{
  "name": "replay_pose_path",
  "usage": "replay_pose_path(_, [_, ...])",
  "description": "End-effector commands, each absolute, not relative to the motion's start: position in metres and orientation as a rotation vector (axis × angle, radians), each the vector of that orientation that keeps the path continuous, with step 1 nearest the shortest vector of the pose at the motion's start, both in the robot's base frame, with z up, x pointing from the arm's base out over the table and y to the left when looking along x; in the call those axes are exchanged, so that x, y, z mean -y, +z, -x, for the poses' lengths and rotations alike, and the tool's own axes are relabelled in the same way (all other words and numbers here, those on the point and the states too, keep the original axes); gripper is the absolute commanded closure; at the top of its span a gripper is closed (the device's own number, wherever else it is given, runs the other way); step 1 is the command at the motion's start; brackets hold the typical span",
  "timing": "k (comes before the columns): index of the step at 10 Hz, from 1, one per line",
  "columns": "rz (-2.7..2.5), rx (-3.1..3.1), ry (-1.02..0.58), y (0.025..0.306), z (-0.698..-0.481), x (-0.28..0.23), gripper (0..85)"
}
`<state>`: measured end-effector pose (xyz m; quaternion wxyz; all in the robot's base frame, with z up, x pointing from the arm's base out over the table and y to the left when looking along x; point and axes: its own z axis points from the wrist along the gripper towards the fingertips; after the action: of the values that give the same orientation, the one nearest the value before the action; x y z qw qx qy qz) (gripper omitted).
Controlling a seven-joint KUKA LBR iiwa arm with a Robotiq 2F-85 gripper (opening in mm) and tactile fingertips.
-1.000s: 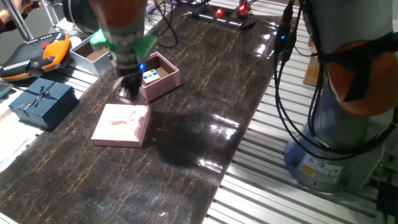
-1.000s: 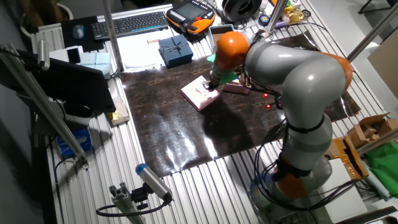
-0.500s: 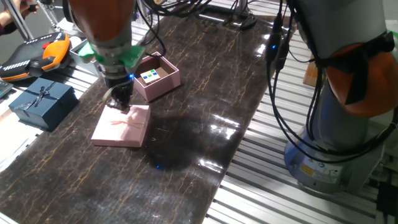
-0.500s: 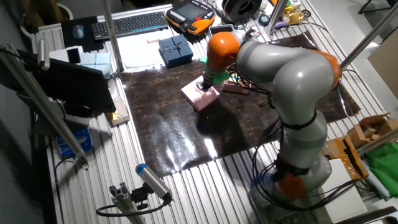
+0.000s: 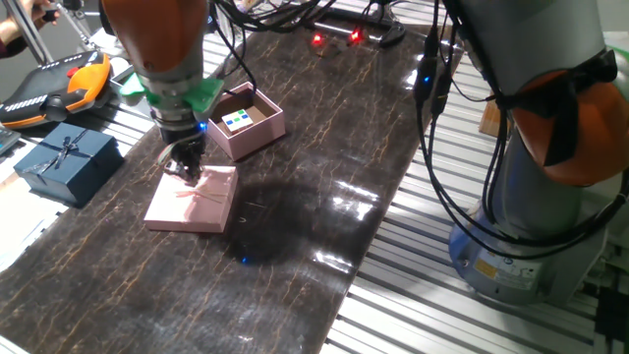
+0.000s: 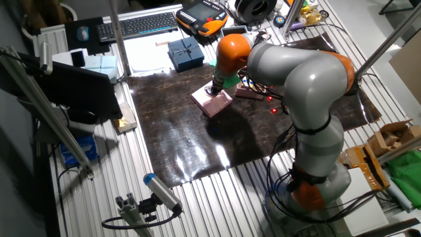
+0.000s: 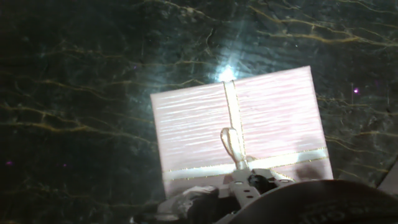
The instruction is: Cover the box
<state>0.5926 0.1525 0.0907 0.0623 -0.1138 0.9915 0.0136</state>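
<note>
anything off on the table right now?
Nothing damaged or spilled. The pink lid lies flat on the mat beside the open pink box, not on it. The gripper is at the lid's bow.

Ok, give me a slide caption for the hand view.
Hand view: claw poised at the middle of the pink lid, ribbon bow facing up, on the dark marbled table.

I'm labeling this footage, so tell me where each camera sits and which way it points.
One fixed view: raised beside the table, facing the pink lid and open box; shows the tool and the arm's base.
The other fixed view: high, on an adjacent side, looking down on the whole arm and table.
Hand view: on the hand, looking down at the lid; only the tool's tip shows.
All three share the lid.
</note>
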Motion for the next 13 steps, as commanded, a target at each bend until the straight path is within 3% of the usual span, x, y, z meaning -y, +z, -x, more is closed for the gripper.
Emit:
replay_pose_path(1, [0.335, -2.989, 0.047, 0.089, -0.593, -0.153, 55.7])
replay_pose_path(6, [0.396, -2.987, 0.035, 0.079, -0.596, -0.156, 58.3])
replay_pose_path(9, [0.400, -2.983, 0.037, 0.071, -0.597, -0.157, 52.3])
replay_pose_path(13, [0.395, -2.986, 0.044, 0.065, -0.598, -0.158, 52.3])
